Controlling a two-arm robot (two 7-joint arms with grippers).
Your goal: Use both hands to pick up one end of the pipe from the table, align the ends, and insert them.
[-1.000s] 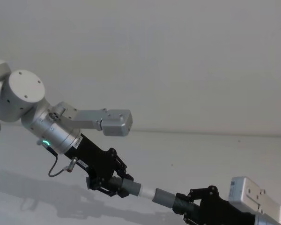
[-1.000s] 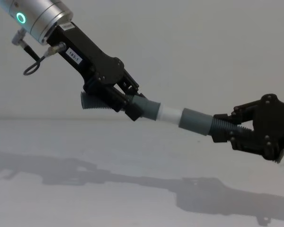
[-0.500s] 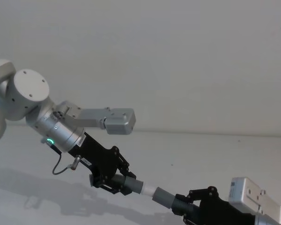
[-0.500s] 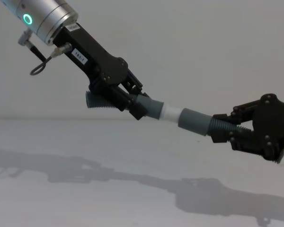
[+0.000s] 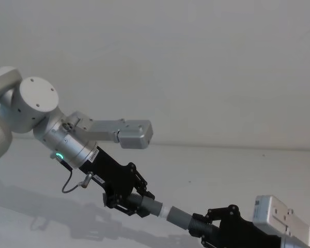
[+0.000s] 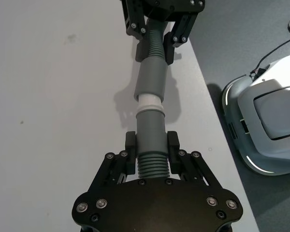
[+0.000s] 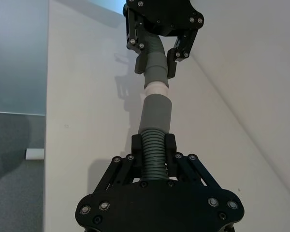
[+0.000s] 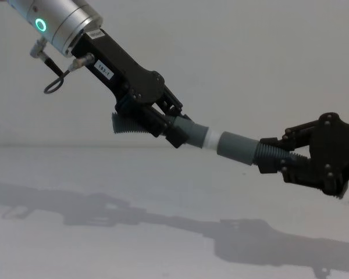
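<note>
Looking across from the chest view, I see both pipe pieces held up above the table [image 8: 163, 192], meeting end to end in mid-air. Nearest on my right, the right gripper [image 8: 271, 156] has its two jaws closed on the ribbed section of the longer piece [image 8: 239, 146], whose smooth grey mouth points toward the other arm. In the right wrist view the same grip shows, with the jaws pressed on either side of the corrugated part of that piece [image 7: 153, 130]. Just beyond the mouth, the white tip [image 8: 210, 138] of the short piece [image 8: 193, 132] sits partly inside it, with a narrow band of white left showing between the two grey sleeves. Farther along, the left gripper [image 8: 173, 131] is clamped on the short piece near its ribbed section, the flared ribbed end sticking out behind the jaws. Its silver arm rises to the upper left, where a green ring [image 8: 41, 25] glows.
</note>
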